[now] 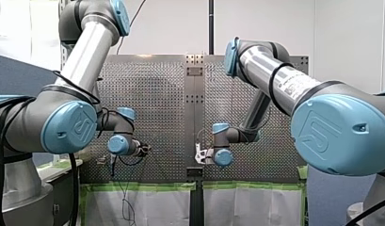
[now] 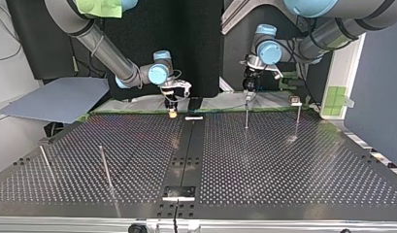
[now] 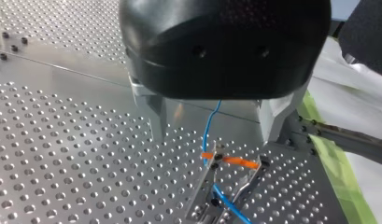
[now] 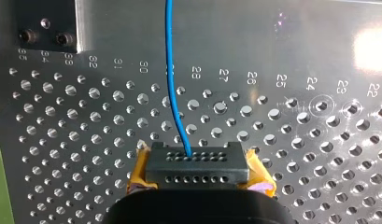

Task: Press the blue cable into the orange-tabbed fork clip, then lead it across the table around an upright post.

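The thin blue cable runs through the orange-tabbed fork clip on the bench. My left jaws stand wide over the clip. My right jaws pinch the cable, well apart from the clip.

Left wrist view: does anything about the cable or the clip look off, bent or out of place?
Nothing stands out. The thin blue cable hangs between the open metal fingers of my left gripper and lies between the prongs of the metal fork clip with orange tabs, no sharp kink showing.
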